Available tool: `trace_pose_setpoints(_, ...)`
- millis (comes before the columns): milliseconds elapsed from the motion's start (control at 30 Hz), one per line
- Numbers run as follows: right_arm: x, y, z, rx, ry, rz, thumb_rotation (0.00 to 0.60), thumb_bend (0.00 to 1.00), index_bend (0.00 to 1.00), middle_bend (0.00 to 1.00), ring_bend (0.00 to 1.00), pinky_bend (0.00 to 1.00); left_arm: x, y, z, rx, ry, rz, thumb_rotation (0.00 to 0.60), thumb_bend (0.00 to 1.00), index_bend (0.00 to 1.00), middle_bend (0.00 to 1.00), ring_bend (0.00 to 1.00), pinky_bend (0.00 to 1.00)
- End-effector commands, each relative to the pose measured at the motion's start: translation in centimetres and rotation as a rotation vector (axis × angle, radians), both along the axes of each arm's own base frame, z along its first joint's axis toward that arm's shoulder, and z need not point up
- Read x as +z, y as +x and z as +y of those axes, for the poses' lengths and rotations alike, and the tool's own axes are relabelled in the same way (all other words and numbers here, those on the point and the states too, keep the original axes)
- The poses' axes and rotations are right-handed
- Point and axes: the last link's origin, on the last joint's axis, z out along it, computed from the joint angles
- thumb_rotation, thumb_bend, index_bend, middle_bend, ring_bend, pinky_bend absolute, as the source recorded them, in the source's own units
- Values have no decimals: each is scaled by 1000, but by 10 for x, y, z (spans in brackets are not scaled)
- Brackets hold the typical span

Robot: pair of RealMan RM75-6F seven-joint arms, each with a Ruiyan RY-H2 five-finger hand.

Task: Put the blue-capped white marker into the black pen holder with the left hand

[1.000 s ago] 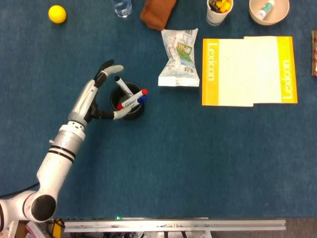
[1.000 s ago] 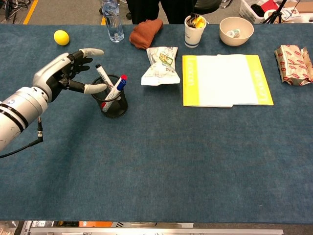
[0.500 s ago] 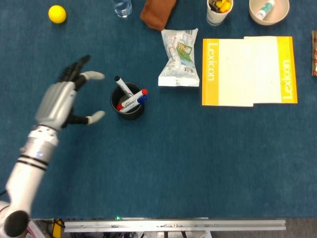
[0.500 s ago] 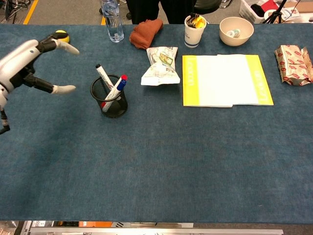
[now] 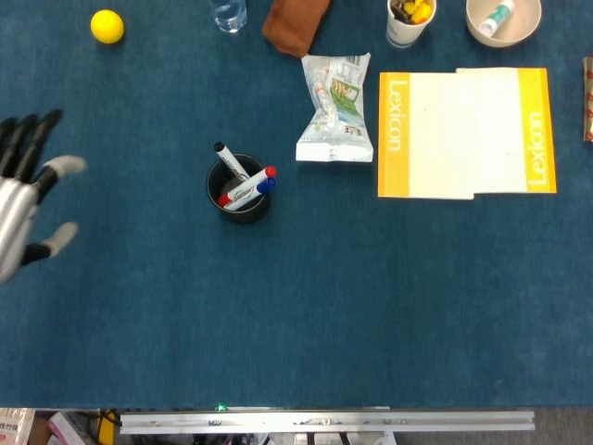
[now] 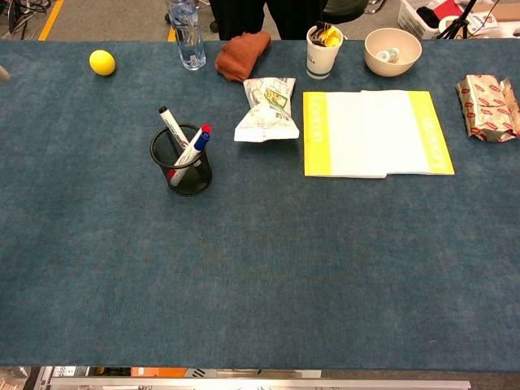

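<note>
Blue-capped white marker (image 5: 254,187): already inside the black pen holder (image 5: 239,191), leaning toward 2 o'clock beside a red-capped marker (image 5: 259,176) and a black-capped marker (image 5: 228,158).
Change: left hand (image 5: 20,215) pulled back from just beside the holder to the far left edge of the head view within the last second; gone from the chest view but for a fingertip at the left edge.
Hand state: fingers spread wide, holding nothing.
Meaning for task: placement looks done; retreat under way, by the look of it.
Marker relative to hand: well apart, roughly at 3 o'clock from the hand.
Right hand: not visible in either view.
</note>
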Motion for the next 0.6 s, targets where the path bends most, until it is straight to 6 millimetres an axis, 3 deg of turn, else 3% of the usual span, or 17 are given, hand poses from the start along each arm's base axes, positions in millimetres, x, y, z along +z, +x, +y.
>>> trace_pose_setpoints(33, -2, -1, 0, -4, 2, 30, 600, 130, 406, 379, 300, 427, 16, -15, -25, 14, 46, 97, 600, 173, 343, 33, 0, 86)
trace_pose_setpoints(300, -2, -3, 0, -23, 1, 42, 600, 130, 408, 381, 300, 427, 37, -45, -58, 106, 167, 119, 600, 173, 373, 45, 8, 93)
trace_pose_setpoints(600, -6, -6, -2, -40, 18, 52, 600, 130, 408, 381, 299, 427, 40, -62, -67, 157, 165, 138, 600, 173, 386, 66, 22, 111)
